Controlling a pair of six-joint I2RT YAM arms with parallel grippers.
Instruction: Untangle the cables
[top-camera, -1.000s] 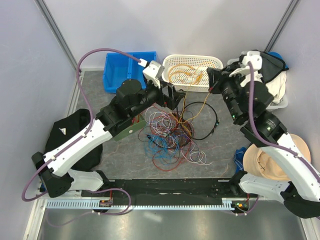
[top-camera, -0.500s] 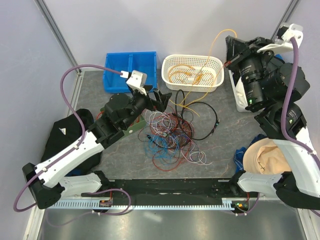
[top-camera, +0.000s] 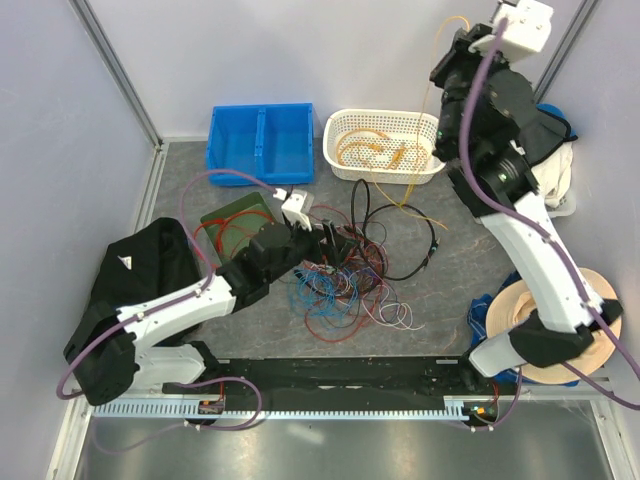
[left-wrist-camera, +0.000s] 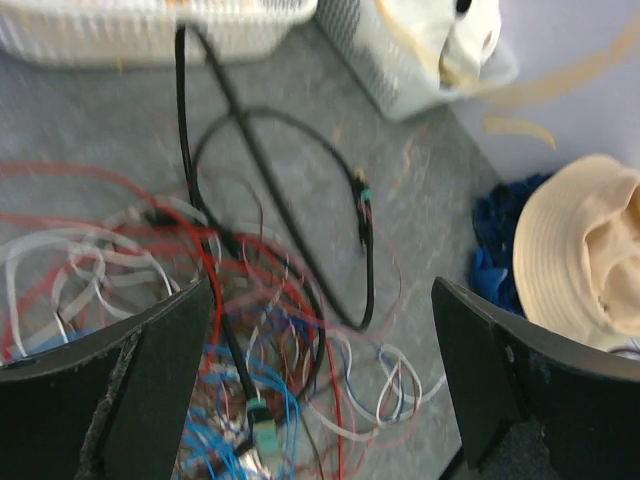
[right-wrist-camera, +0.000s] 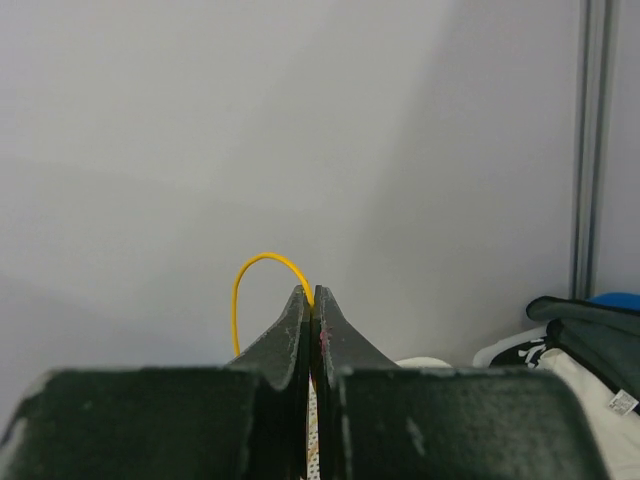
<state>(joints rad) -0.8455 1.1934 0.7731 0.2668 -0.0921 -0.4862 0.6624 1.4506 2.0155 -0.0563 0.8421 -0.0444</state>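
The cables (top-camera: 340, 272) lie in a tangle of red, blue, white and purple wires at the middle of the grey table. A black cable (top-camera: 412, 262) loops out to their right. My left gripper (top-camera: 335, 240) hangs low over the tangle's far-left part, open, with nothing between its fingers. In the left wrist view the left gripper (left-wrist-camera: 320, 370) frames blue and red wires and a green plug (left-wrist-camera: 262, 432), blurred by motion. My right gripper (top-camera: 455, 45) is raised high at the back right. The right gripper (right-wrist-camera: 313, 297) is shut on a thin yellow cable (right-wrist-camera: 250, 262); that yellow cable (top-camera: 427, 85) drops toward the basket.
A white basket (top-camera: 385, 114) holding orange wires stands at the back, a blue bin (top-camera: 260, 150) to its left. A green board (top-camera: 235, 222) and black cloth (top-camera: 140, 265) lie on the left. A tan hat (top-camera: 515, 315), blue cloth (top-camera: 483, 305) and white container (top-camera: 555, 185) are on the right.
My right arm has risen from beside the basket to high up, drawing the yellow cable with it. My left arm has lowered over the tangle, still open.
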